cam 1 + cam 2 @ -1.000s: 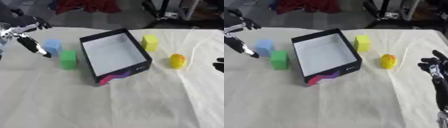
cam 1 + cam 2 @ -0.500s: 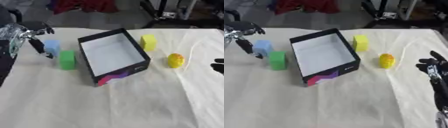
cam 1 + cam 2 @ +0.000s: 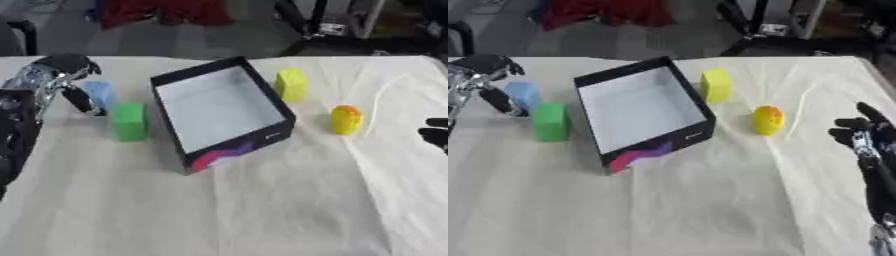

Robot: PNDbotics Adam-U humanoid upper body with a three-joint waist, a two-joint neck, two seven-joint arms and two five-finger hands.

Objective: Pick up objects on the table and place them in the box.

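A black box with a pale inside stands open at the table's middle. A green block lies just left of it, and a light blue block sits behind that. A yellow block stands by the box's far right side, and a yellow-orange rounded object lies further right. My left hand hovers at the far left beside the blue block, fingers spread and hanging, holding nothing. At the right edge my right hand rests open with its fingers up.
A cream cloth covers the table. A thin pale crease runs across it right of the rounded object. Red fabric and dark stands lie beyond the far edge.
My left hand has drifted slightly right and down, closer to the blue block. The blocks, the box and my right hand stay where they were.
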